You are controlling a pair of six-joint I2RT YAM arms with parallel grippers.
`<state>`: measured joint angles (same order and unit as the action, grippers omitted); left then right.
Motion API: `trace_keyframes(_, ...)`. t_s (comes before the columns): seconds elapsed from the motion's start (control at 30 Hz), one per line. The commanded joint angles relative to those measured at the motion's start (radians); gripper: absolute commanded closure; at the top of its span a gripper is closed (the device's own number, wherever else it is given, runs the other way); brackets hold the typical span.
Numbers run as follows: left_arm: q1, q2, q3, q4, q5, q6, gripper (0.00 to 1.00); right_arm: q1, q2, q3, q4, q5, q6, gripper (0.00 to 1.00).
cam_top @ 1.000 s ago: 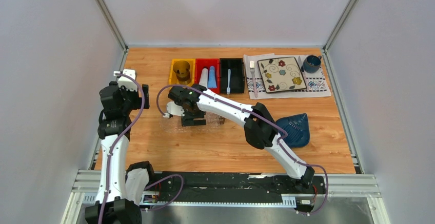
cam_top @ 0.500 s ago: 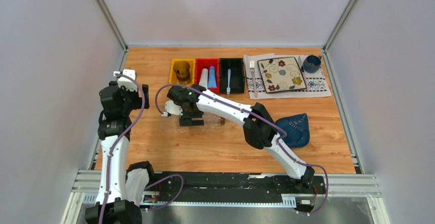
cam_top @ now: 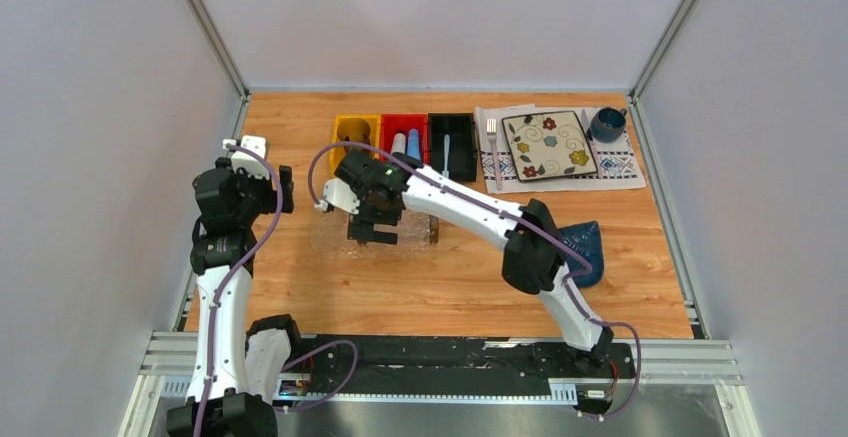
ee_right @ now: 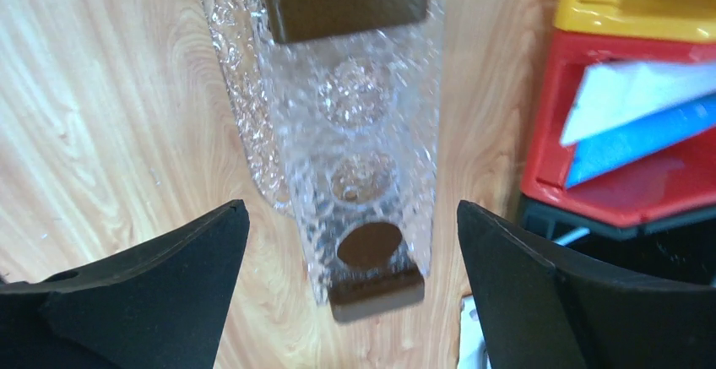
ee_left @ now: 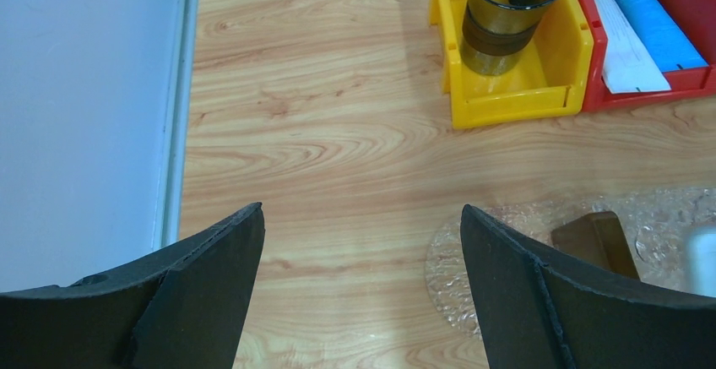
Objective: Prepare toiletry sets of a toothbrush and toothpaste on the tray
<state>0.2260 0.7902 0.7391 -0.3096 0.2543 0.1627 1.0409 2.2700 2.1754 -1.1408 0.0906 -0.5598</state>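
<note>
Wood-grain table (cam_top: 300,127) (grey walls (cam_top: 100,107) around) carries the clear tray (cam_top: 328,242); left claw (ee_left: 361,215) and right claw (ee_right: 353,208) gape wide, both empty.

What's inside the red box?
A white toothpaste tube and a blue toothpaste tube lie side by side in the red box. Nothing else shows in it, but anything beneath the tubes is covered by them.

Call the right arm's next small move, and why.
Probably lift the right gripper and swing it to the red bin for a toothpaste tube. Its jaws stand open and empty above the bare-looking tray; both tubes lie in that bin, the toothbrush in the black bin.
</note>
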Motion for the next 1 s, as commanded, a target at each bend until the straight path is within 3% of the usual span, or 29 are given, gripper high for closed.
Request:
trace_keyframes(0.0, 0.012, -0.009, -0.004, 0.032, 0.059, 0.008, 0.07, -0.03, -0.185, -0.038, 0.021, -0.054, 0.086, 0.0)
trace_keyframes(0.37, 0.01, 0.014, -0.029, 0.027, 0.164, 0.046, 0.07, -0.176, -0.418, -0.429, 0.159, 0.031, 0.141, 0.04)
trace_keyframes(0.7, 0.01, 0.018, -0.037, 0.024, 0.172, 0.054, 0.07, -0.275, -0.42, -0.603, 0.265, 0.038, 0.115, 0.32)
trace_keyframes(0.97, 0.012, 0.014, -0.044, 0.023, 0.163, 0.063, 0.07, -0.292, -0.379, -0.638, 0.299, -0.031, 0.092, 0.44)
